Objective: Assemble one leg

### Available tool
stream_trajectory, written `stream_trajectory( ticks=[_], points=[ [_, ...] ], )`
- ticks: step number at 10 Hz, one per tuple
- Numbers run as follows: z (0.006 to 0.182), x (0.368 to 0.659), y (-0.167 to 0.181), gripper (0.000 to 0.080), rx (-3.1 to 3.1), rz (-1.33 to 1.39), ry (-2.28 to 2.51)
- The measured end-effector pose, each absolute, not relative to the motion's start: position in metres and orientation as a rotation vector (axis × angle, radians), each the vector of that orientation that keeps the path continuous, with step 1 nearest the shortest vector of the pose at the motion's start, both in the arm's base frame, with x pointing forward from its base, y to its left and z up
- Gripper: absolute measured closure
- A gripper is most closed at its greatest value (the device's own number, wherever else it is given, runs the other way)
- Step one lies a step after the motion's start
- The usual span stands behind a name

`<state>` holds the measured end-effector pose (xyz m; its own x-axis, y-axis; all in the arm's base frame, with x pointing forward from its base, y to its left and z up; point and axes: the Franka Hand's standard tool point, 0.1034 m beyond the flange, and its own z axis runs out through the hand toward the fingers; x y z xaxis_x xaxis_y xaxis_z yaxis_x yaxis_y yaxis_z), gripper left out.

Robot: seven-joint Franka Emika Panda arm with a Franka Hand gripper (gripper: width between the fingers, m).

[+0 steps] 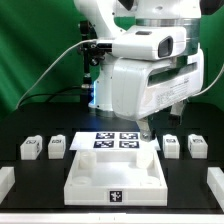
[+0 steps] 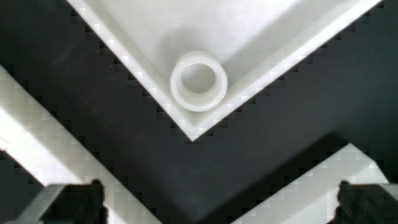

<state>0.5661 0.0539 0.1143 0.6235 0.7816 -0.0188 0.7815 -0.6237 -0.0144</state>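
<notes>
Claw point(image 2: 217, 203) wide open, empty, above tabletop point(image 2: 267, 35)

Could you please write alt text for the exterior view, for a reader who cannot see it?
A white robot arm holds its claw near a front corner of a white square tabletop on a black table. Two small tagged legs stand at each side.

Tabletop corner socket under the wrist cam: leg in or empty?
Empty: wrist view shows the socket as a bare ring in the tabletop corner, nothing in it.
</notes>
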Motion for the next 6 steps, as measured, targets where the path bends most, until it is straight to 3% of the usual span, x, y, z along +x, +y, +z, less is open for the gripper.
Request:
stream_trajectory(
  ticks=[3, 6],
  points=[
    [0.114, 0.566, 0.054, 0.0150, -2.812, 0.037, -1.387],
    [0.115, 0.566, 0.032, 0.0150, -2.440, 0.030, -1.991]
  ],
)
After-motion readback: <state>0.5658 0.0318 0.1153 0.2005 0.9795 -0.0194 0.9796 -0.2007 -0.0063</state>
